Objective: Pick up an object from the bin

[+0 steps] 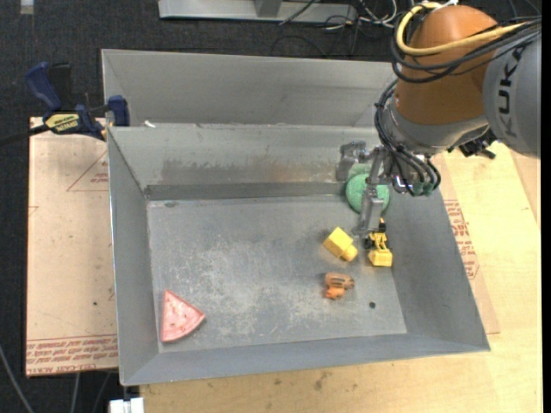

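Bin [258,157]: grey metal, seen across mid-frame.
Arm [443,67]: orange-capped, hung in from upper right.
Jaws: poised right of centre; opening cannot be told.
Green round thing [356,193]: partly hidden behind the jaws.
Pink wedge [179,317]: laid lower left.
Yellow block [340,243]: found centre-right.
Yellow-and-black toy [380,255]: placed just beneath the jaws, beside the block.
Orange bit [337,286]: spotted below the block.

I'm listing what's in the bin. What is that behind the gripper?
A green rounded thing lies behind the gripper, near the far wall of the bin. The gripper covers its right part, so its whole shape cannot be told.
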{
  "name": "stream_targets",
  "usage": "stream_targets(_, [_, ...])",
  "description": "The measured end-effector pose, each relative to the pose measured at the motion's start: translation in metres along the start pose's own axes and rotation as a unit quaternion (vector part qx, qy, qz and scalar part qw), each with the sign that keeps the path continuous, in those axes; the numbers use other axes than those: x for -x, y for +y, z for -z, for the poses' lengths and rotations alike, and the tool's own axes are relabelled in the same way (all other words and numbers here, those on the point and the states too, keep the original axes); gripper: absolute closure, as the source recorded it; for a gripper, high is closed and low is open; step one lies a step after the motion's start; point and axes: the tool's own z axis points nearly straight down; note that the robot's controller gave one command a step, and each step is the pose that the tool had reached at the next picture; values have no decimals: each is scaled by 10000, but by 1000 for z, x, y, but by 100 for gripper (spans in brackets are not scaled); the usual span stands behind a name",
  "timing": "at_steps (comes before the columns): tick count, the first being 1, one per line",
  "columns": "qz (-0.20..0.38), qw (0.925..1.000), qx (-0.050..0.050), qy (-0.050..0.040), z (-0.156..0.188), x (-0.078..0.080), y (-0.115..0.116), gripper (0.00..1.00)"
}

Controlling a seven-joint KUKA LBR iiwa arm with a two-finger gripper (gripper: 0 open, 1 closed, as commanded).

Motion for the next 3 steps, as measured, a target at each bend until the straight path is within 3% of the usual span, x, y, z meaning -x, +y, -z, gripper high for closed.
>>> stream_targets(1, [4,10000,-2,-39,5,1,0,0])
stream_targets(2, [-514,9986,9,-90,-30,9,-24,0])
stream_targets(3, [-329,9994,-3,-42,-69,21,-52,0])
